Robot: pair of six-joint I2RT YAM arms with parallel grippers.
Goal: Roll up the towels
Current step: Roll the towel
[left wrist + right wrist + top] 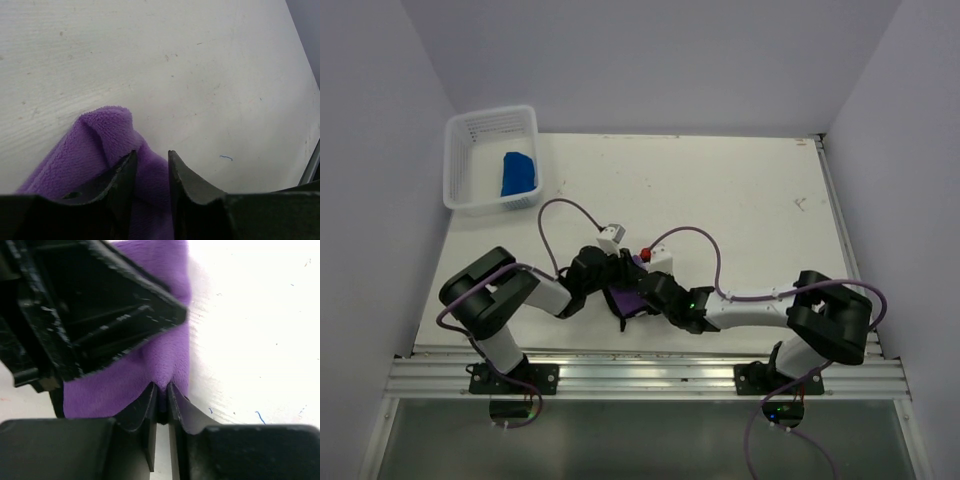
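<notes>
Two of the towels are showing, and we are reading them from the left. In the far left corner the blue towel (pixel 518 173) is lying inside the white basket (pixel 453 165), well apart from both arms.

Nearer the middle, the left gripper (pixel 152 154) is sitting over the left side of the purple towel (pixel 100 132). That towel is lying bunched on the table (pixel 740 190) near the front edge, about midway between the two arm bases. The left fingers (pixel 122 180) are standing a little way apart with purple cloth filling the gap. We are not able to tell whether they are pinching the cloth or only straddling it.

Just to the right, the right gripper (pixel 161 386) is meeting the same towel from the opposite side. Its jaws are lying almost together on a puckered fold of cloth, so we are judging it to be gripping that edge.

What we are weighing for the coming move is this: the purple towel is lying directly beneath and between both sets of fingertips, and the two grippers are nearly touching across it, so neither arm is nearer. The arms are covering most of the cloth from above, so we are not making out its long axis. We are judging that the roll is only beginning, since the cloth is looking crumpled rather than wound. A grey towel is not showing in any view.
</notes>
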